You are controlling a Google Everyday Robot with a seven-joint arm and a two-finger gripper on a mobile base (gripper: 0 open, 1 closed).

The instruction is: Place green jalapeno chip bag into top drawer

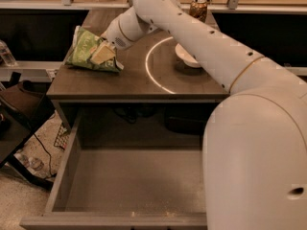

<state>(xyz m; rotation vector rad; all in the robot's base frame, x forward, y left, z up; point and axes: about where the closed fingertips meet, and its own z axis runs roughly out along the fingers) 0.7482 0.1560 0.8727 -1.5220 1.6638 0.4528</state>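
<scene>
The green jalapeno chip bag (88,51) lies at the surface's (129,83) left edge — the gripper (103,55) on it; a bowl (184,56) sits to the right; the top drawer (134,181) juts out below, in front.
</scene>
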